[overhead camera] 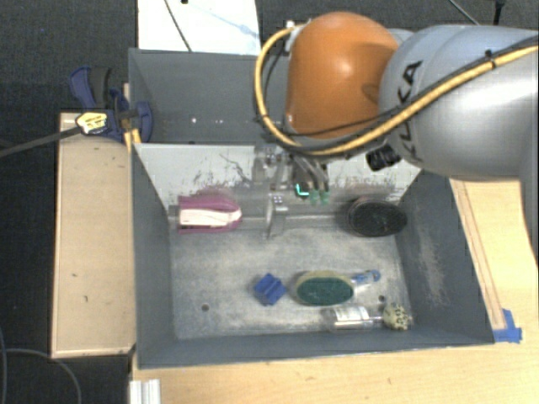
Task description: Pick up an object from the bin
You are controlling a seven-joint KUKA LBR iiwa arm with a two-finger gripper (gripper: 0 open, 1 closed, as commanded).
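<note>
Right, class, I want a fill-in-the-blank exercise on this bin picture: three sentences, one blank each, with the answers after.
1. The small plastic block beside the green oval object is coloured ____.
2. The flat round disc towards the back right of the grey metal bin is coloured ____.
3. In the camera view, the pink-and-white object lies to the ____ of the gripper.
Missing words: blue; black; left.

A dark grey, carpet-like floor (50,40) is covering the upper and left parts of the view. A light wooden counter (337,383) is running along the lower edge and up the right side. A black cable (42,144) is lying across the floor at the left; a second cable (29,357) is curving at the lower left corner.
</note>
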